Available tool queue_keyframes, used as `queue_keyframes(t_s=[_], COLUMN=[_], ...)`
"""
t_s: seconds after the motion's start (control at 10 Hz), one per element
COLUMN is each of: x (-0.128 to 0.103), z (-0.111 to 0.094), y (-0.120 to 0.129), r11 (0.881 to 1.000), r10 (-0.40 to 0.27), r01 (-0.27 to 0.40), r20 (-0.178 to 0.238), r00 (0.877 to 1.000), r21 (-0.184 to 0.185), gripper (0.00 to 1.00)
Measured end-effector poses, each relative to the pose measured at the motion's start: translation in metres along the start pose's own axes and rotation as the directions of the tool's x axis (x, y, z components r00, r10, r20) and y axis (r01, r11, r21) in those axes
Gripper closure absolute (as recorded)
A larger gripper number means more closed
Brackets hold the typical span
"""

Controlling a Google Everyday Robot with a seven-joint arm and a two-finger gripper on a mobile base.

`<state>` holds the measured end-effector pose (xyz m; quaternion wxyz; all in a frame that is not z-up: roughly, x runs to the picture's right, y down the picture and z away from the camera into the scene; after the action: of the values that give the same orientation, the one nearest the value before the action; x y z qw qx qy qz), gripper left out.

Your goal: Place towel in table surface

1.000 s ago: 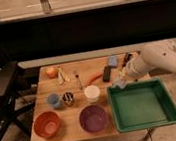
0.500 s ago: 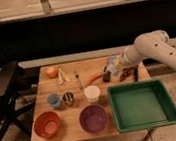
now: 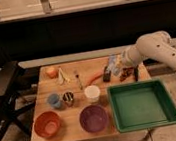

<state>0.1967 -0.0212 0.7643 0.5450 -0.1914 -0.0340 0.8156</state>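
My gripper (image 3: 115, 67) hangs over the back right part of the wooden table (image 3: 82, 137), just behind the green tray (image 3: 142, 104). It is shut on a small pale blue-white towel (image 3: 112, 63), held well above the table top. The white arm (image 3: 154, 49) reaches in from the right. A black object (image 3: 106, 74) lies just left of the gripper.
On the table are an orange (image 3: 52, 72), a yellow item (image 3: 63, 75), a fork (image 3: 78, 79), an orange-red item (image 3: 96, 76), blue (image 3: 53, 100), dark (image 3: 68, 98) and white (image 3: 92, 93) cups, orange (image 3: 47, 124) and purple (image 3: 93, 118) bowls, and dark items (image 3: 130, 72). A black chair (image 3: 3, 86) stands left.
The gripper has moved from over the tray's left edge up and back to the table's far right part, and the arm has swung higher and further back.
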Motion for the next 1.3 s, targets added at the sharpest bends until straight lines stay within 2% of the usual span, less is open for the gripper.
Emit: queue_keyframes(t_s=[0.1, 0.4, 0.7, 0.9, 1.0, 1.3], x=[-0.014, -0.053, -0.063, -0.065, -0.066, -0.077], z=[0.006, 0.029, 0.047, 0.062, 0.069, 0.097], y=[0.003, 0.035, 0.066, 0.087, 0.099, 0.129], r11=[0.999, 0.992, 0.980, 0.971, 0.967, 0.961], r10=[0.002, -0.033, -0.091, -0.122, -0.135, -0.130], r01=[-0.001, 0.045, 0.119, 0.159, 0.177, 0.182], r20=[0.024, 0.099, 0.176, 0.204, 0.215, 0.240], r00=[1.000, 0.995, 0.980, 0.971, 0.967, 0.962], r21=[-0.036, -0.120, -0.157, -0.178, -0.186, -0.209], gripper=[1.00, 1.00, 1.00, 0.98, 0.93, 0.61])
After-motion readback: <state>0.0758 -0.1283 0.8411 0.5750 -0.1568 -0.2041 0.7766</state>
